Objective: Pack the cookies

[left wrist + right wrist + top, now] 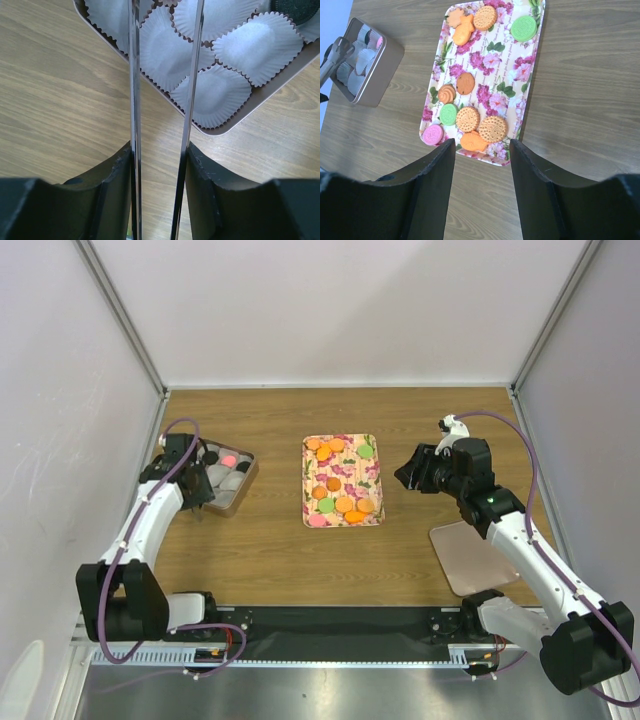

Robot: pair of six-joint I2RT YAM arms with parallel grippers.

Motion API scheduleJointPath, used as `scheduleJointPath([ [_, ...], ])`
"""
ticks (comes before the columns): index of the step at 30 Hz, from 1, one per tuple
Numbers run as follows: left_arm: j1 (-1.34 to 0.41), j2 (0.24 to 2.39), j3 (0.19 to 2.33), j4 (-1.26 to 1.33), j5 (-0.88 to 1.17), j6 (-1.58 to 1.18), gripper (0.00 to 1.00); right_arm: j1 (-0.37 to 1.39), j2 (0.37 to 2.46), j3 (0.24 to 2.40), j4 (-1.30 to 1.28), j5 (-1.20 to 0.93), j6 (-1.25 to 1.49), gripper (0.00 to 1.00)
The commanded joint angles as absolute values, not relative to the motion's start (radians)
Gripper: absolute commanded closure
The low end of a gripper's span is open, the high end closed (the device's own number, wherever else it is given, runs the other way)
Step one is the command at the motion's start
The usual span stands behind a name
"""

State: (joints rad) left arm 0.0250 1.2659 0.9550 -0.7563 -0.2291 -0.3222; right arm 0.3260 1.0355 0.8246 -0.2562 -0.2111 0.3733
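Cookies (343, 504) in orange, pink and green lie on a floral tray (369, 465) at the table's middle; the right wrist view shows them (492, 128) clearly. A metal tin (243, 495) at the left holds white paper cups (170, 52), a pink cookie (229, 458) and two black ones (295, 10). My left gripper (196, 494) is shut on metal tongs (134, 75), whose blades reach over the tin's near corner, with nothing between them. My right gripper (410, 475) is open and empty, right of the tray and above the table; the right wrist view (482, 145) shows it too.
A flat pinkish lid (478, 555) lies on the table at the near right, under my right arm. White walls with metal posts enclose the table on three sides.
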Motion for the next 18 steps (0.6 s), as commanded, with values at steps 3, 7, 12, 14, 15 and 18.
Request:
scheduleJointPath([
  [3,0.037,1.186,0.985,-0.738,-0.189,-0.322,0.54,0.330,1.023,0.833,-0.227,-0.207,0.376,0.47],
  [7,0.034,1.131,0.976,-0.758,-0.149,-0.310,0.54,0.330,1.022,0.833,-0.229,-0.202,0.374,0.47],
  [12,-0.035,1.078,0.985,-0.790,-0.138,-0.310,0.54,0.328,1.051,0.834,-0.226,-0.192,0.371,0.47],
  [14,-0.110,1.075,0.999,-0.792,-0.144,-0.328,0.54,0.328,1.061,0.835,-0.227,-0.180,0.373,0.47],
  [15,-0.139,1.084,1.009,-0.796,-0.156,-0.334,0.54,0.327,1.069,0.834,-0.224,-0.179,0.370,0.47],
  [18,-0.261,1.121,1.066,-0.807,-0.186,-0.359,0.54,0.324,1.101,0.831,-0.215,-0.186,0.373,0.47],
])
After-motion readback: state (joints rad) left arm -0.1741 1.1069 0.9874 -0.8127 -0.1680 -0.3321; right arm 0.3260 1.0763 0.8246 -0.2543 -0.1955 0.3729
